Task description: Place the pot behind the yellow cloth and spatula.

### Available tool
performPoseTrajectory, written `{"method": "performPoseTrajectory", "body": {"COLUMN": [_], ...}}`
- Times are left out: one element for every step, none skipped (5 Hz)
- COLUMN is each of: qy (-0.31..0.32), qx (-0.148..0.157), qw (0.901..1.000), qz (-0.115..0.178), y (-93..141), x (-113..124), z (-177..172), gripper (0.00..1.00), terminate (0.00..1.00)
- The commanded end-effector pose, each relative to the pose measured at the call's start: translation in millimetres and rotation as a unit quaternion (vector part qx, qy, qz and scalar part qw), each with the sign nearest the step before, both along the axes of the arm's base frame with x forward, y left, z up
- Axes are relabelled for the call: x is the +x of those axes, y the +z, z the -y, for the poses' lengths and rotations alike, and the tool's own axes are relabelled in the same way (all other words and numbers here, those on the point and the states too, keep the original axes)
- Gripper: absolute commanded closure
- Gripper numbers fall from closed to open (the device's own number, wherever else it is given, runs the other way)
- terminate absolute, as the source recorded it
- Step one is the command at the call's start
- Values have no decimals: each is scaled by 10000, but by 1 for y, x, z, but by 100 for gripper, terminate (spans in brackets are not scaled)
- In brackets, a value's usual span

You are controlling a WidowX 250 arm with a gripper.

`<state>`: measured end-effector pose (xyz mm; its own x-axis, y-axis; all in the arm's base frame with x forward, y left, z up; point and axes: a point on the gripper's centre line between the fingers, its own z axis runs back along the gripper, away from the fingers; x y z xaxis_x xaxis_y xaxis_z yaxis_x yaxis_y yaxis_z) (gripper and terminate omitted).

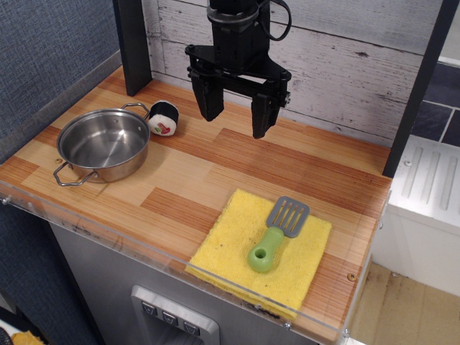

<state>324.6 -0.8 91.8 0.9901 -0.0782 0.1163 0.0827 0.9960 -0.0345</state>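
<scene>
The shiny steel pot [104, 144] with two wire loop handles sits empty at the left of the wooden counter. The yellow cloth [237, 241] lies flat at the front right. The spatula [277, 233], with grey slotted blade and lime-green handle, lies on top of the cloth. My black gripper [236, 115] hangs open and empty above the back middle of the counter, to the right of the pot and behind the cloth, touching neither.
A small black-and-white ball-like toy [164, 118] sits just behind and right of the pot. A dark post [133, 47] stands at the back left, another [417, 86] at the right. A clear lip [180, 269] runs along the counter's front edge [108, 237].
</scene>
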Motion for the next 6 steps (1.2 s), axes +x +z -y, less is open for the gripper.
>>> {"method": "performPoseTrajectory", "body": {"qy": [0, 113, -80, -155, -104, -101], "qx": [0, -88, -139, 36, 195, 377], "qw": [10000, 9999, 9993, 9993, 9994, 9991], "qz": [0, 86, 348, 347, 264, 142], "y": [0, 2, 10, 12, -2, -20], "x": [0, -18, -38, -52, -57, -51], "z": [0, -28, -58, -75, -85, -94], "gripper": [0, 0, 0, 0, 0, 0], "terminate": [0, 0, 0, 0, 0, 0]}}
